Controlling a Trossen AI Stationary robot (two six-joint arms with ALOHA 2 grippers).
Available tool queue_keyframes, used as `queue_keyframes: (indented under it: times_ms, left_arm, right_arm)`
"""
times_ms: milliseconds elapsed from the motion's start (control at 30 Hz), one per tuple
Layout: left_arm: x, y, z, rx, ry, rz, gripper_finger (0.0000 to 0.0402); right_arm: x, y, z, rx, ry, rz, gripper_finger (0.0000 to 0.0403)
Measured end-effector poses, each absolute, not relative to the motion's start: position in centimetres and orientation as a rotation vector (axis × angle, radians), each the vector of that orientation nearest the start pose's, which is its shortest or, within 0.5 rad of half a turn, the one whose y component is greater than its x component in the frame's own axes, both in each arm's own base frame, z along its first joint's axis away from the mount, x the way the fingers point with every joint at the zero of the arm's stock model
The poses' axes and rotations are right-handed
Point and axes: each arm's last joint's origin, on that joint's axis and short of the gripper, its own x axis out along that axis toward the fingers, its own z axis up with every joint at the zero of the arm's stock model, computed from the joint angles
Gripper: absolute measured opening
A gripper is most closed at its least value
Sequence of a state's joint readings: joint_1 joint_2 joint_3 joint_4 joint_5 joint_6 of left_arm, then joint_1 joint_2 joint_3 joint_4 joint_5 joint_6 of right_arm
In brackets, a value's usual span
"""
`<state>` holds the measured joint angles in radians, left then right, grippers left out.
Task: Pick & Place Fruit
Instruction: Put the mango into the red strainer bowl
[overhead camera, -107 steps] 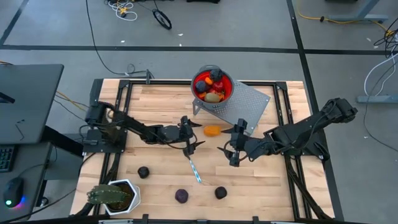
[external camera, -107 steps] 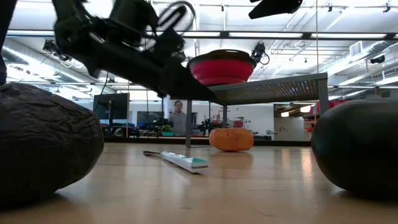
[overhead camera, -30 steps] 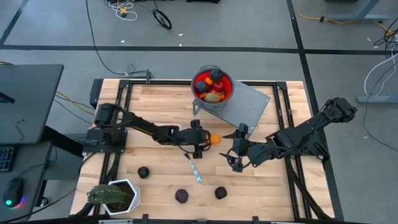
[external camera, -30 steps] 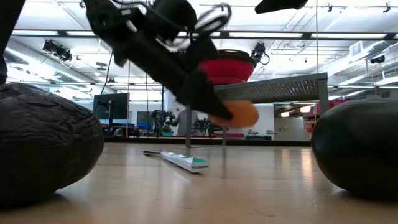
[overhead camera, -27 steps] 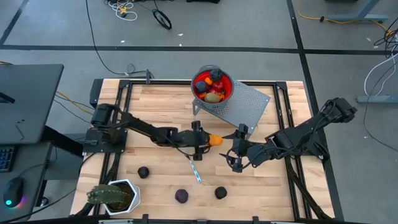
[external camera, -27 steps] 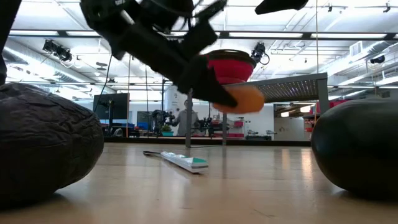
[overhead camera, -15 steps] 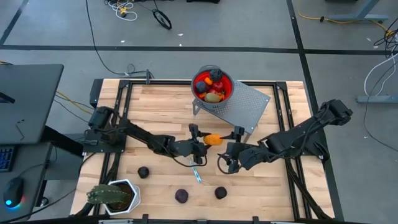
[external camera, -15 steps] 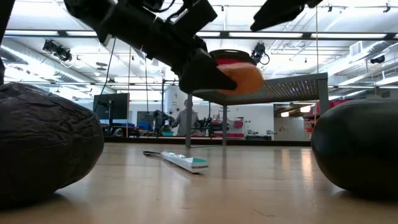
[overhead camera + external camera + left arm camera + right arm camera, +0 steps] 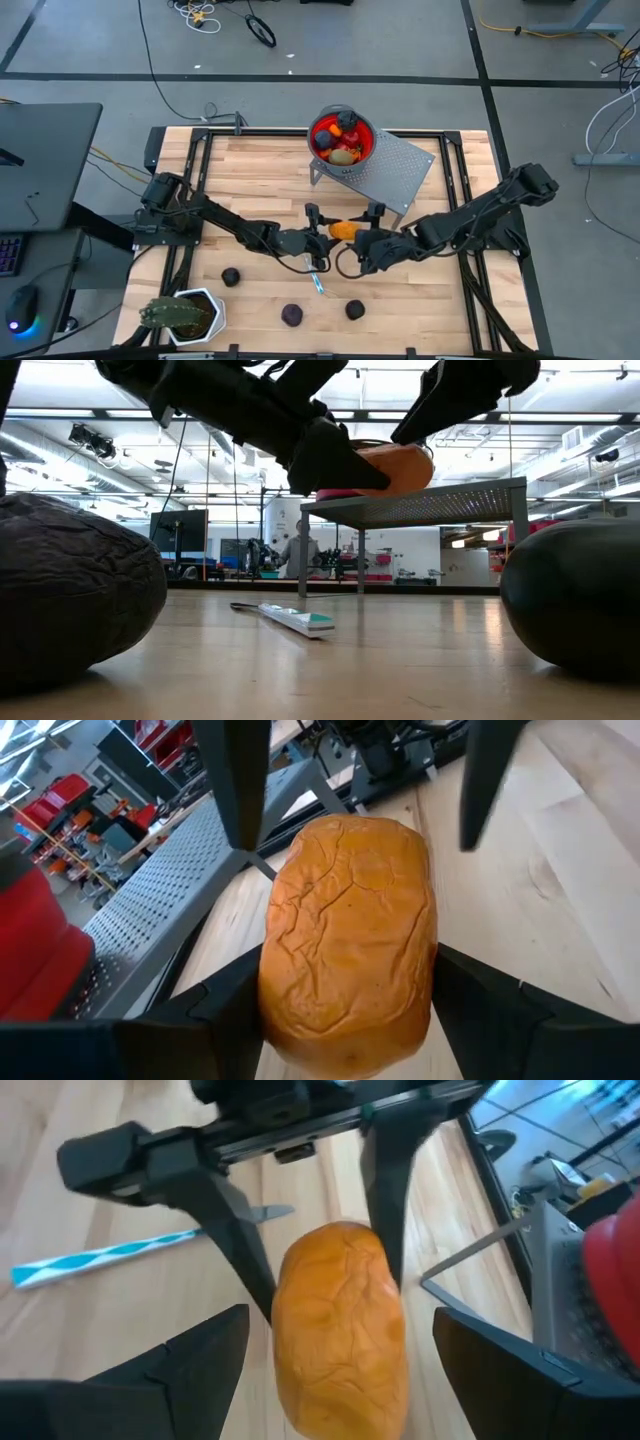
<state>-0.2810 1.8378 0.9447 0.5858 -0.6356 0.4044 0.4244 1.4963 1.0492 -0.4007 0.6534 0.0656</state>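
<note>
High view: left gripper (image 9: 325, 231) clamps orange fruit (image 9: 343, 229) mid-bench; right gripper (image 9: 362, 244) wide open, closing in. Mistimed handover risks drop.

Orange fruit (image 9: 343, 229): no longer on table near perforated stand; now clamped in left gripper (image 9: 330, 230), lifted clear of wood, higher in low view than a second ago. Left gripper shifted from beside knife toward table centre, arm stretched further out. Right gripper (image 9: 362, 246) moved in from its spot to the right; now just beside the fruit, facing left gripper, fingers (image 9: 200, 1355) spread wide either side of fruit, not yet gripping.
</note>
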Motion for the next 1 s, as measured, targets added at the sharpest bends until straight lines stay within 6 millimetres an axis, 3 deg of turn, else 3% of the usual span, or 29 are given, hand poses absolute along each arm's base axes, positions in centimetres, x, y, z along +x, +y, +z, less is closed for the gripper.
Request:
queue_keyframes:
  times_ms: [700, 1000]
  left_arm:
    - [36.6, -9.3, 17.9, 0.522, 0.322, 0.265, 0.0255]
    - [36.7, -9.4, 18.1, 0.517, 0.304, 0.263, 0.0252]
  right_arm:
    - [29.5, 10.3, 23.0, -0.412, 0.792, -0.280, 0.0333]
    - [29.6, 10.2, 23.0, -0.384, 0.795, -0.272, 0.0305]
